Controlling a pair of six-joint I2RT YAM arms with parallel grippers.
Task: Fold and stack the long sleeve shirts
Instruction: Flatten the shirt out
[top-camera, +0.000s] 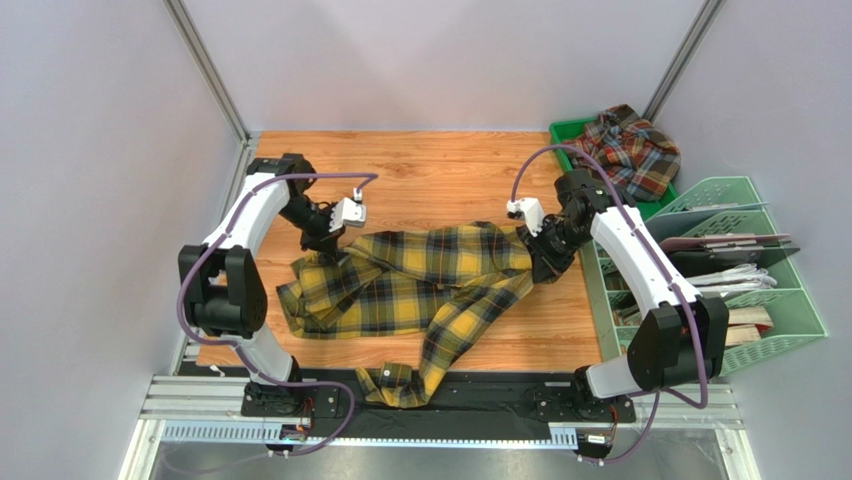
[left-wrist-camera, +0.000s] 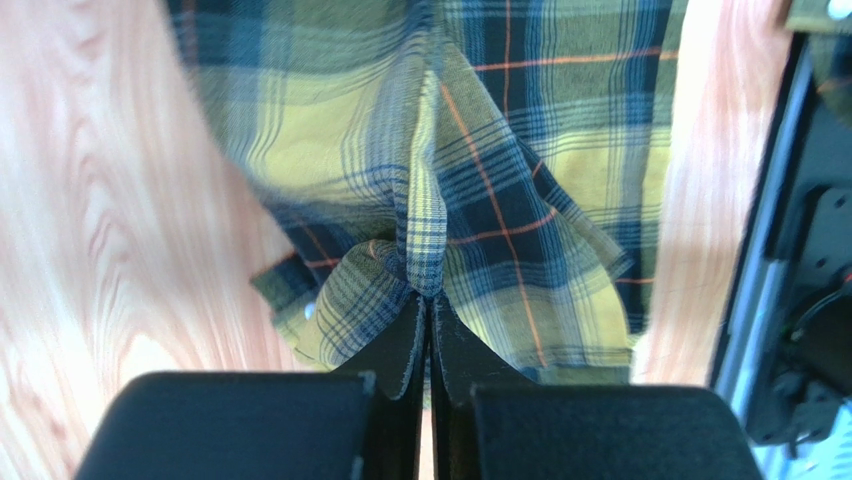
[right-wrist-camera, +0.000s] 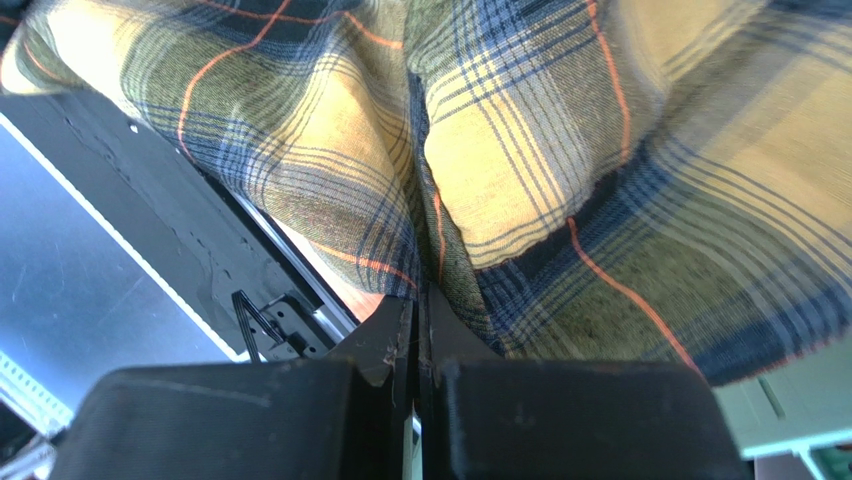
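Yellow plaid shirt (top-camera: 420, 290) | left jaws clamped on it | right jaws clamped on it

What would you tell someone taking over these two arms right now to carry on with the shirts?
Left gripper: shut on the yellow plaid shirt, left side.
Right gripper: shut on the same shirt, right side.
Yellow shirt lies rumpled on the wooden table, a sleeve trailing over the near edge; rust-red plaid shirt is bunched in the green tray.
Done: nothing folded. Left: fold both, stack them.
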